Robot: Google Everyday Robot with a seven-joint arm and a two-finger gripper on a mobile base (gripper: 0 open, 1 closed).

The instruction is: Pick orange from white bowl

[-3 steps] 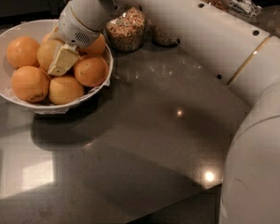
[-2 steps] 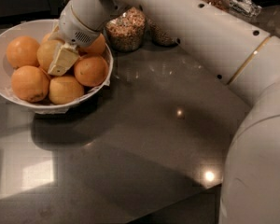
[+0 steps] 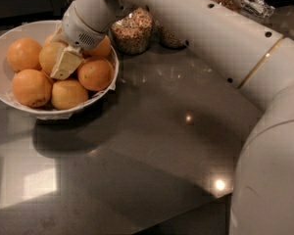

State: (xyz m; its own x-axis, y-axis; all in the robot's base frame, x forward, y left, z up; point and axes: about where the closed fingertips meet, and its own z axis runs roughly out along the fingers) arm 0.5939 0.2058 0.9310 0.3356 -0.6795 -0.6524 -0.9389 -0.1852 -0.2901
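The white bowl (image 3: 10, 35) stands at the far left of the dark counter and holds several oranges. The pale, yellower orange (image 3: 48, 57) lies in the middle of the pile, with deeper-orange ones around it (image 3: 94, 74). My gripper (image 3: 59, 65) reaches down into the bowl from the upper right and is closed around the pale orange. The white wrist (image 3: 85, 26) above it hides the back of the bowl and part of another orange.
A glass jar of mixed grains (image 3: 133, 31) stands just right of the bowl, with a second jar (image 3: 169, 35) behind it. My white arm (image 3: 225, 38) spans the right side of the view. The dark counter (image 3: 152, 146) stretches in front.
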